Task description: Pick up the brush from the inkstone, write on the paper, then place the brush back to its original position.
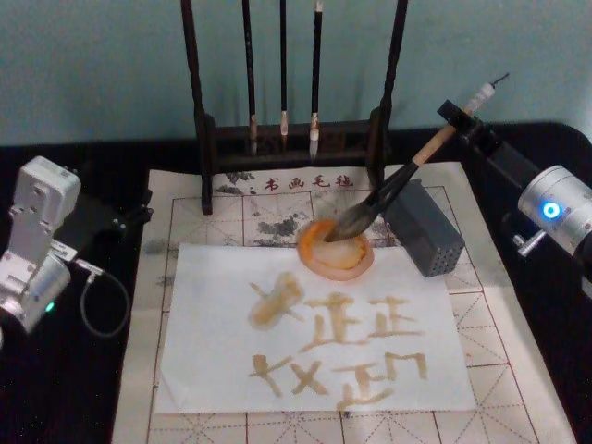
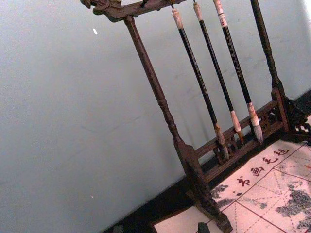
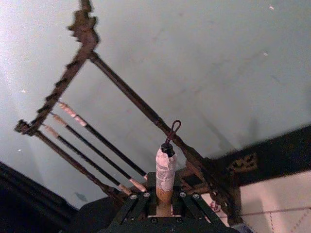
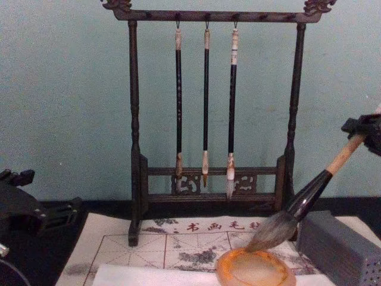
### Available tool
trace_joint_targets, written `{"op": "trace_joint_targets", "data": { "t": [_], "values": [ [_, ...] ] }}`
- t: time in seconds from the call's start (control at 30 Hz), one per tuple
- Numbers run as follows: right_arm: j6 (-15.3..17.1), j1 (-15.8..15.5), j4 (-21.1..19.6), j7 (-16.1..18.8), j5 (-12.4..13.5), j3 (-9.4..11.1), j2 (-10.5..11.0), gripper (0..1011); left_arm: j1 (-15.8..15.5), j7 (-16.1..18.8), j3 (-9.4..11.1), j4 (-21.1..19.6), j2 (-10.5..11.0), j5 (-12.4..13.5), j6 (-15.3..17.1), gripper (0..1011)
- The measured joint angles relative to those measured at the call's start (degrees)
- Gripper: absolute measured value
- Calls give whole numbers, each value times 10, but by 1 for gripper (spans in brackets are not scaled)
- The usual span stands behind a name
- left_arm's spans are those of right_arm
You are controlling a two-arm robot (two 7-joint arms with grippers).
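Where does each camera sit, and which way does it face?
Head view: high, looking down at the white paper sheet; left end effector idle at left, right end effector shut on the large pale-handled calligraphy brush.
Chest view: low, facing the dark wooden brush rack; right end effector at right edge.
Left wrist view: on the left arm, facing the rack.
Right wrist view: looking up along the brush handle it holds.
Head and chest share the brush tip over the round amber inkstone.
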Motion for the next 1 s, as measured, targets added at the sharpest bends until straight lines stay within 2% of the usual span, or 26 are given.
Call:
{"op": "trace_joint_targets", "data": {
  "t": [0.33,0.5,1.0],
  "values": [
    [24,8,16,-68,47,-1,-17,187,0,0,0,0,0,0,0,1001],
    [25,12,23,-92,62,-2,-24,187,0,0,0,0,0,0,0,1001],
    [5,22,40,-140,81,-17,-33,187,0,0,0,0,0,0,0,1001]
  ]
}}
